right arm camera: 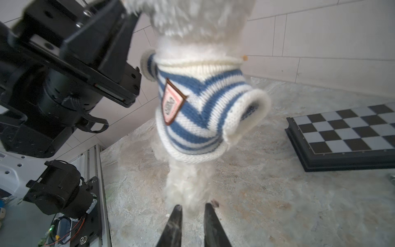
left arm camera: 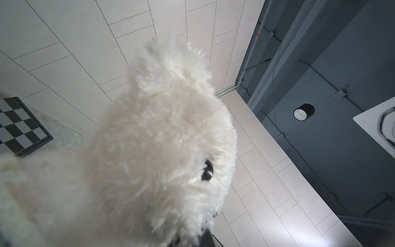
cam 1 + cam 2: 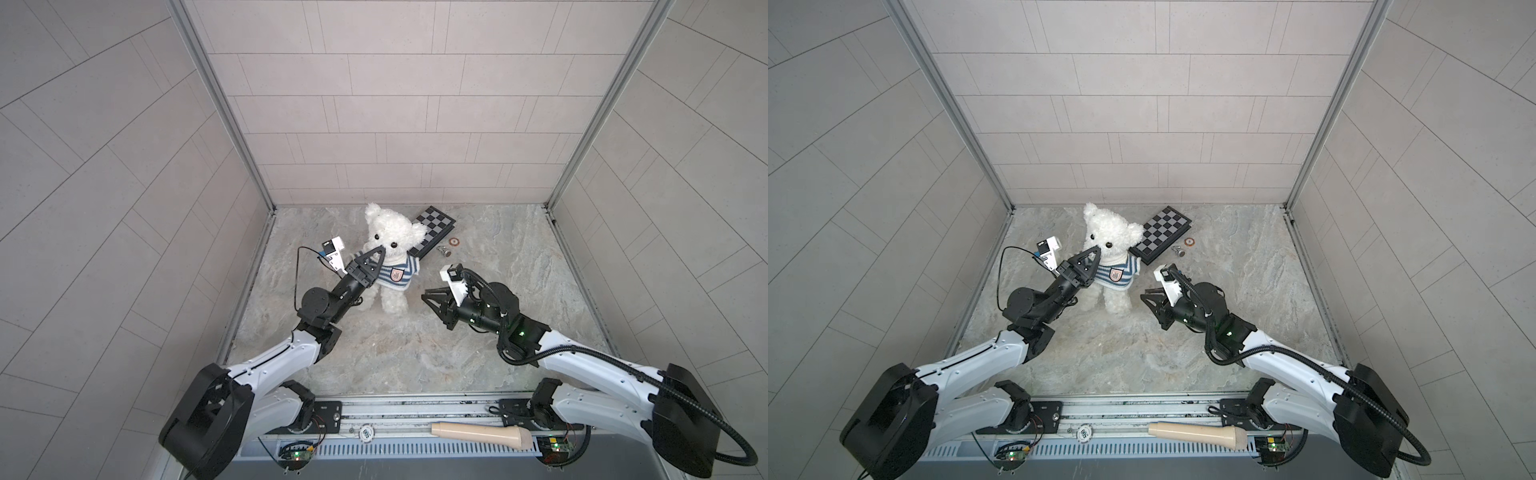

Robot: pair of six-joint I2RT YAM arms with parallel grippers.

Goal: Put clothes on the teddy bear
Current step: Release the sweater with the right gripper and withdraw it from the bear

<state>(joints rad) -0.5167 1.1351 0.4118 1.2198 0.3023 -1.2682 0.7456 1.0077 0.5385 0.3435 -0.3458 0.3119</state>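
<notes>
- The left gripper [image 3: 378,250] has its jaws pressed together at the side of the teddy bear's muzzle. It seems to pinch a tuft of fur there, and the left wrist view shows fur right against it.
- The teddy bear [image 3: 392,232] stands upright on the marble table [image 3: 498,332], toward the back left, with its feet down and its head above the left gripper.
- It looks light, soft and floppy, so it would likely slump if let go. Fur alone gives a weak hold, and the torso or a limb offers a firmer one.
- The striped shirt [image 1: 192,111] sits around its chest with the badge to the front. One sleeve [image 1: 252,107] gapes and looks empty, so I judge that an arm must be fed through it.
- The knit should stretch, so take it by the cuff or hem.
- The right gripper [image 1: 191,208] has its jaws slightly parted and holds nothing. It is low and just beside the bear's leg.
- The chessboard [image 3: 436,228] lies behind the bear.
</notes>
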